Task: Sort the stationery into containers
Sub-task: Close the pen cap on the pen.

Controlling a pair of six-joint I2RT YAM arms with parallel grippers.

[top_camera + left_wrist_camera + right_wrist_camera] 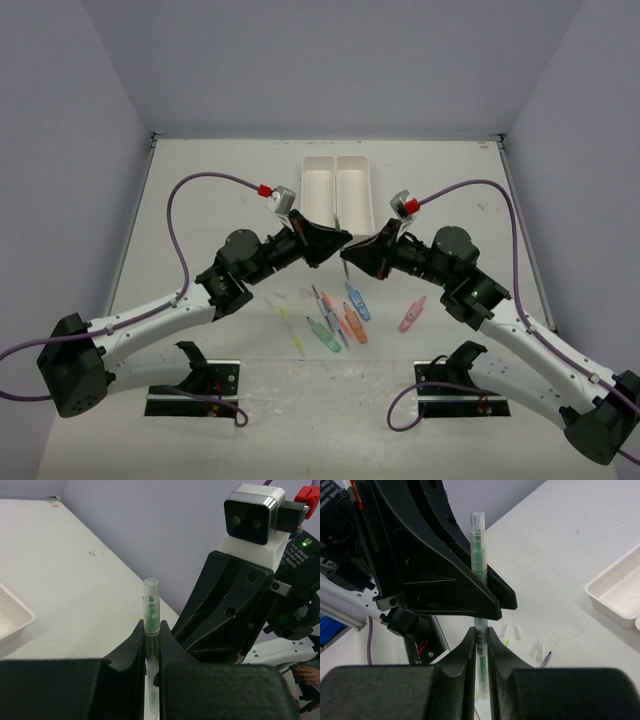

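A green pen (pixel 151 612) with a clear cap is held in the air between both grippers. My left gripper (pixel 152 635) is shut on its capped end and my right gripper (pixel 480 636) is shut on its barrel (pixel 478 555). The two grippers meet tip to tip (pixel 345 248) just in front of the white two-compartment tray (pixel 304 195). On the table below lie more stationery pieces: a yellow pen (pixel 290 328), a green piece (pixel 322 334), an orange one (pixel 353 322), a blue one (pixel 358 300) and a pink one (pixel 411 314).
A corner of the tray (pixel 10 622) shows in the left wrist view, and the tray (pixel 615 592) also shows in the right wrist view. Black base plates (pixel 195 388) (pixel 455 388) sit at the near edge. Grey walls enclose the table on three sides.
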